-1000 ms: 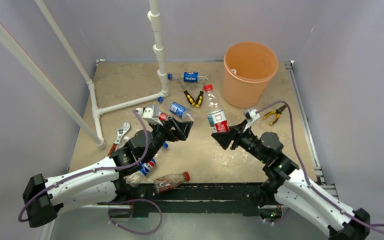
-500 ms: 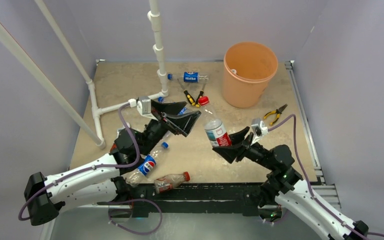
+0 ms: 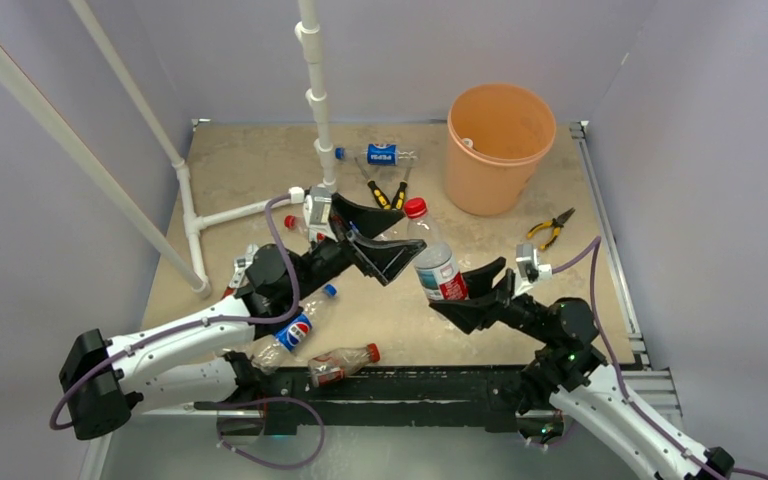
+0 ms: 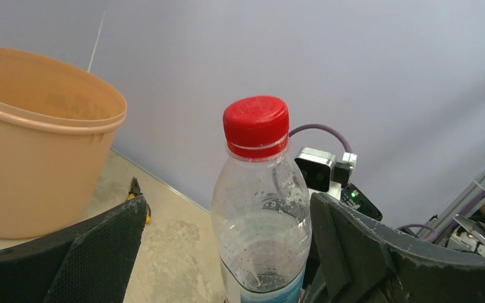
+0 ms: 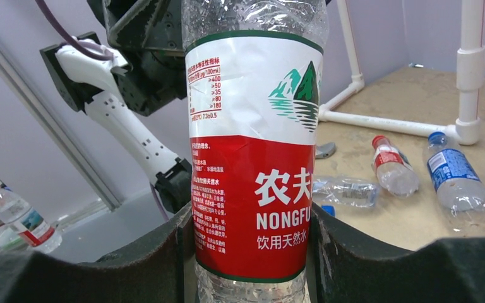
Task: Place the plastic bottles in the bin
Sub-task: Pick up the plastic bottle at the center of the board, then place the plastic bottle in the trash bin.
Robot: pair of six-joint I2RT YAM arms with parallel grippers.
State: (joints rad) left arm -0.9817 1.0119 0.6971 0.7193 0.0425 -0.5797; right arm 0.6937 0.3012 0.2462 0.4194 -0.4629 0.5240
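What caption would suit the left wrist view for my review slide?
Open left end effector brackets a red-capped bottle gripped by the right end effector; orange bin at left.

Bin [image 3: 480, 185] stands far right on table [image 3: 250, 160]. Far bottle [image 3: 381, 155] lies left of it, beside pipe stand [image 3: 317, 110]; 2 screwdrivers [image 3: 387, 196] lie just in front of that bottle. Pliers [image 3: 550, 228] lie in front of bin. Mid-table, upright bottle [image 3: 432, 258] sits in right gripper [image 3: 463, 285], its neck between left gripper [image 3: 407, 228] fingers, apart from both. 2 near bottles [image 3: 296, 329] lie front-left; wrench [image 3: 242, 268] lies behind them, to the left.
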